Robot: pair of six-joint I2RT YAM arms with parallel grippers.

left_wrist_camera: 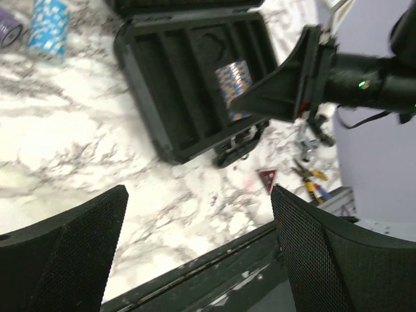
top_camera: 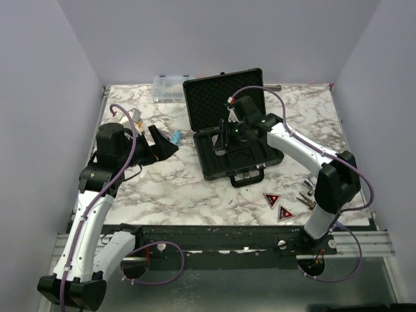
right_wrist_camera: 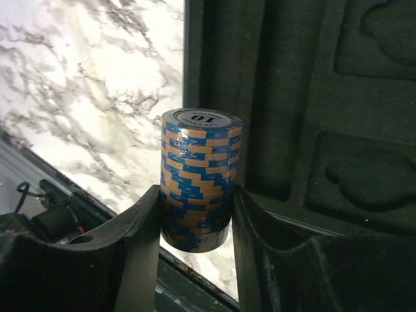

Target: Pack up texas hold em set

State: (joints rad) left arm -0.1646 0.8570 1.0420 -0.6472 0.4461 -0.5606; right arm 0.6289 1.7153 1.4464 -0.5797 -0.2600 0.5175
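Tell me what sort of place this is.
Probably a robotics test cell: plain pale walls enclose a marble-patterned tabletop, and a black metal rail at its near edge carries a white left arm and right arm.

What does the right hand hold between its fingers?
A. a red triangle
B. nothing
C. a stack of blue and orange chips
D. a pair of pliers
C: the right hand grips a stack of blue and orange chips from both sides, by the open black case.

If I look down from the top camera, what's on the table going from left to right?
Blue chip stack → black case → red-black triangles → little tools.
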